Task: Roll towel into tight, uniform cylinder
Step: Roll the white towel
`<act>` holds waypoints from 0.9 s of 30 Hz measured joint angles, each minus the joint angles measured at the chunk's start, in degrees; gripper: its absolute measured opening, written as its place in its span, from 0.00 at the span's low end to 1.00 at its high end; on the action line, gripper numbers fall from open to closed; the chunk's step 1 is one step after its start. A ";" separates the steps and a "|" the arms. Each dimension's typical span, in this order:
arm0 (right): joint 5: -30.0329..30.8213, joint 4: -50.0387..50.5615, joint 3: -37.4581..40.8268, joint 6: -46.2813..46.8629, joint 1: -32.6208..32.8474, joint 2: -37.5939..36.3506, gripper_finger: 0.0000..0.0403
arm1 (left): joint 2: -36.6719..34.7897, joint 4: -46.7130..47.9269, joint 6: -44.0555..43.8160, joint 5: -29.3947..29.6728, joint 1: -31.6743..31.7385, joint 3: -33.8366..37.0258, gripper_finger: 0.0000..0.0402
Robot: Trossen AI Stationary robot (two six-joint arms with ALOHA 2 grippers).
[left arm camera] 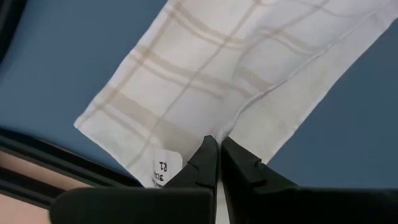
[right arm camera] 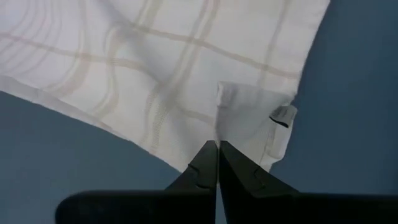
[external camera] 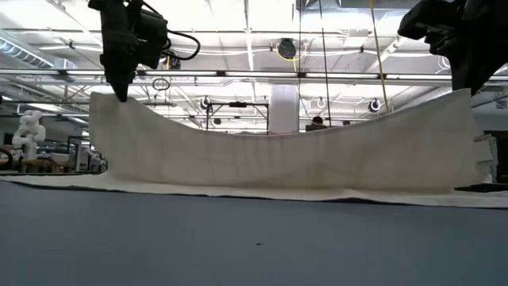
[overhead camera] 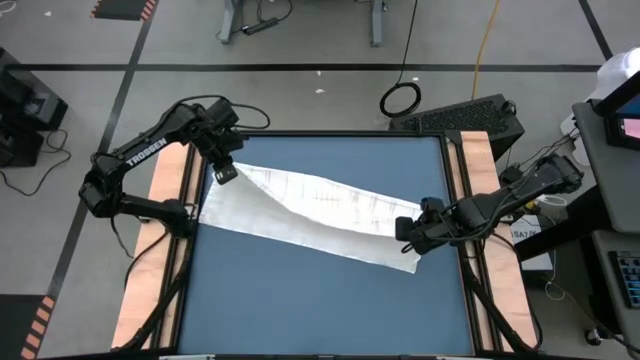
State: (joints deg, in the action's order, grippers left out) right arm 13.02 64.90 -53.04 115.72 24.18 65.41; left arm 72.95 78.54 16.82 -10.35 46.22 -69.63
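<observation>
The white towel [overhead camera: 310, 210] with faint grid lines lies slantwise across the blue table [overhead camera: 320, 300]. One long edge is raised at both ends and sags in the middle [external camera: 278, 135]. The rest lies flat on the table [external camera: 262, 191]. My left gripper [overhead camera: 226, 173] is shut on the raised edge at the towel's far-left end. My right gripper [overhead camera: 408, 228] is shut on the raised edge at its right end. Both point steeply down. My left gripper [left arm camera: 217, 142] pinches the towel's raised edge [left arm camera: 225, 127] near its left corner between its two fingers, from above. A ridge of cloth runs away from the fingers. The cloth below hangs down to the table. My right gripper [right arm camera: 217, 144] pinches the towel near its right corner [right arm camera: 219, 127], beside a small sewn tag [right arm camera: 283, 118], between its two fingers, from above. The held end stands lifted [external camera: 460, 99]. The cloth under it drapes down onto the table.
Wooden rails [overhead camera: 165, 240] [overhead camera: 490, 250] run along the table's left and right sides. Dark equipment [overhead camera: 470, 112] and a cable loop [overhead camera: 400, 98] lie beyond the far edge. Bare blue table stretches in front of the towel [external camera: 254, 238].
</observation>
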 joint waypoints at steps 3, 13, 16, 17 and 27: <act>-1.31 1.42 0.00 -0.91 -0.01 1.28 0.00 | 0.00 0.50 -0.01 -1.78 0.00 0.00 0.03; -6.78 0.82 0.00 -3.04 0.30 4.88 0.00 | 0.00 0.46 -1.51 -4.42 -1.79 0.00 0.03; -7.64 0.92 0.00 -3.06 0.90 4.84 0.00 | 0.00 0.46 -1.60 -4.42 -2.57 0.00 0.03; -8.11 0.94 0.00 -3.03 1.11 4.83 0.00 | 0.00 0.46 -1.60 -4.42 -2.85 0.00 0.03; -10.40 0.36 0.00 -2.32 1.97 4.79 0.02 | 0.00 -0.05 -4.52 -4.46 -5.14 0.00 0.03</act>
State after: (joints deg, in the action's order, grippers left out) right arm 2.62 65.26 -53.04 113.40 26.15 70.19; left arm 72.95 78.50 12.29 -14.81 41.08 -69.63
